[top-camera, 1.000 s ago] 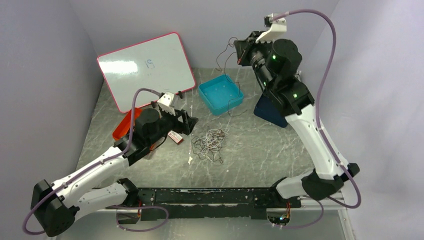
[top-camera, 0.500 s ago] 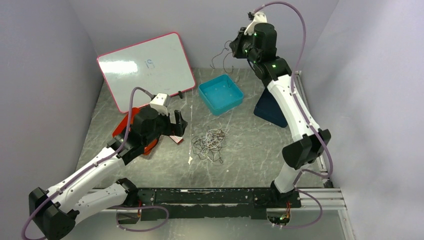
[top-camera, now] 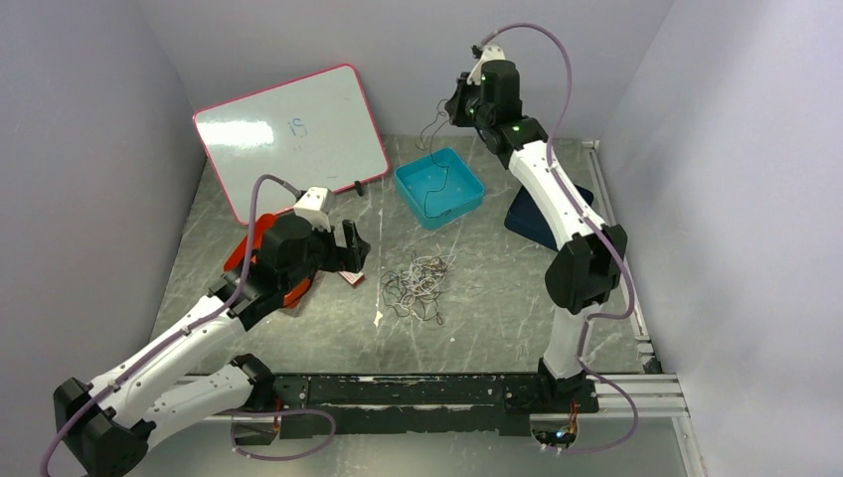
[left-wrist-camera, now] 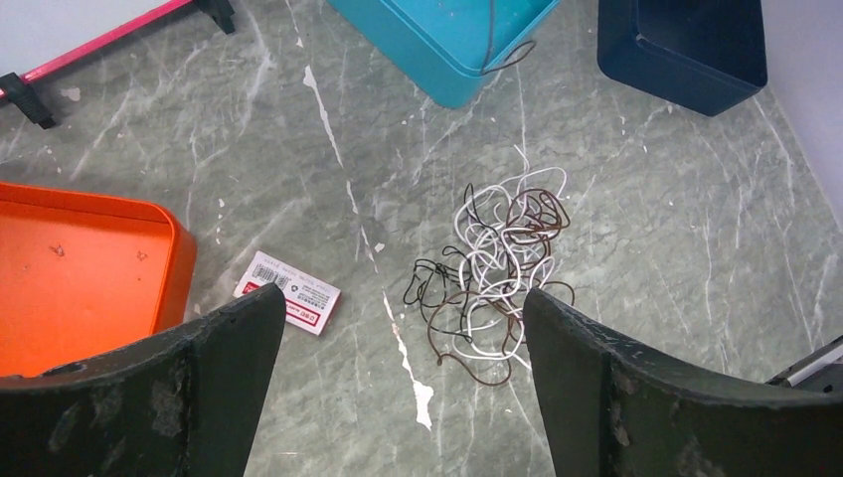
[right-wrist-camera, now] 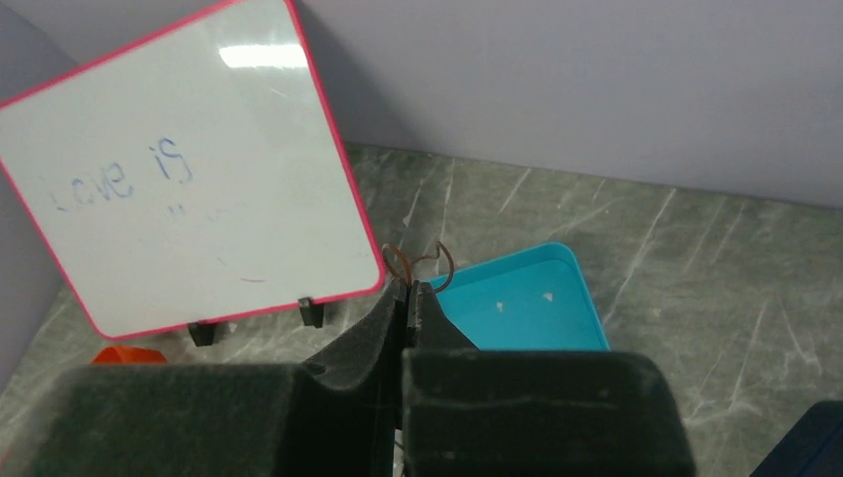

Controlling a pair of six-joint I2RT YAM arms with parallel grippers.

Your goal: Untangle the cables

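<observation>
High over the back of the bench (top-camera: 517, 298), right fingers (right-wrist-camera: 373, 333) pressed together on one thin reddish-brown cable (right-wrist-camera: 398, 260), with two small loops curling just above the tips. Below the grip, hanging almost straight down, long axis upright, lower end down at the teal tray (left-wrist-camera: 437, 78) with a small curl by its near rim. On the bench in front of that tray, the other cables (left-wrist-camera: 497, 268): a loose knot of white, black and brown strands, lying flat, a little longer from far to near than across. Above and left of the knot, left fingers (left-wrist-camera: 209, 378) spread wide, holding nothing, clear of the strands. Close by, an orange tray (left-wrist-camera: 89, 258) and a small printed label (left-wrist-camera: 288, 290). Further back, a leaning whiteboard (top-camera: 288, 139); right of the teal tray, a dark blue tray (left-wrist-camera: 686, 50).
</observation>
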